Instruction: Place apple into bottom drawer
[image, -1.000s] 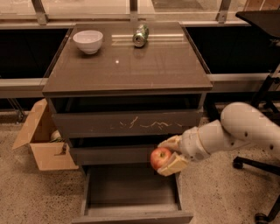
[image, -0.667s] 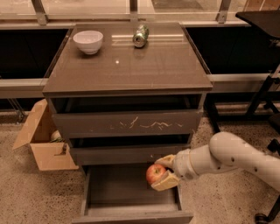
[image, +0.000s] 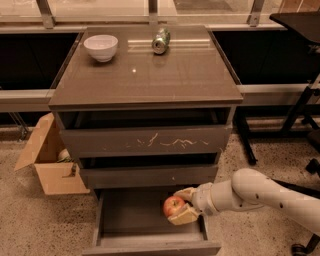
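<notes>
The gripper (image: 181, 205) is clasping the apple (image: 172, 205) between its two fingers. Both are hanging over the open bottom drawer (image: 130, 217) - at its right side, near its back.

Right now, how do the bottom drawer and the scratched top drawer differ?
The bottom drawer is pulled far out; the top drawer is barely ajar. The top drawer front has white scratches; the bottom drawer front is plain. The gripper holds the apple over the bottom drawer. Both are dark grey-brown, handleless.
</notes>
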